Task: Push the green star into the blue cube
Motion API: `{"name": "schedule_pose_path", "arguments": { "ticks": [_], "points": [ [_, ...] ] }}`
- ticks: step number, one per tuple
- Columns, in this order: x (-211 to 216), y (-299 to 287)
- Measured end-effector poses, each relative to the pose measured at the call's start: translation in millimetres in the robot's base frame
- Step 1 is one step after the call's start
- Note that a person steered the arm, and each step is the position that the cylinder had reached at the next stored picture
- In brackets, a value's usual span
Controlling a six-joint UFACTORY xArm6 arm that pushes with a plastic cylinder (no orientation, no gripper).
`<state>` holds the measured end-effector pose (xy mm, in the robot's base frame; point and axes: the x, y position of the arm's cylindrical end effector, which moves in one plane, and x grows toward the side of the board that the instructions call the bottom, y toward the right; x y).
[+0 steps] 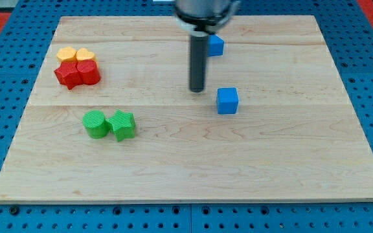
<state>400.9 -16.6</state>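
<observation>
The wooden bench (193,162) fills most of the frame. My tip (197,90) touches down near the upper middle, just left of the blue cube (227,101). It is a plain rod, no end effector to open or close. The green star (123,125) sits at middle left, touching a green round block (96,123).
</observation>
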Motion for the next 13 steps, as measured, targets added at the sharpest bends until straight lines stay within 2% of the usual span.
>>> {"name": "schedule_pose_path", "arguments": {
  "ticks": [2,3,4,7,8,9,11,12,13],
  "points": [
    [26,-171],
    [46,-219],
    [71,-208],
    [101,-88],
    [101,-88],
    [101,-50],
    [52,-17],
    [51,30],
    [62,-16]
  ]
}}
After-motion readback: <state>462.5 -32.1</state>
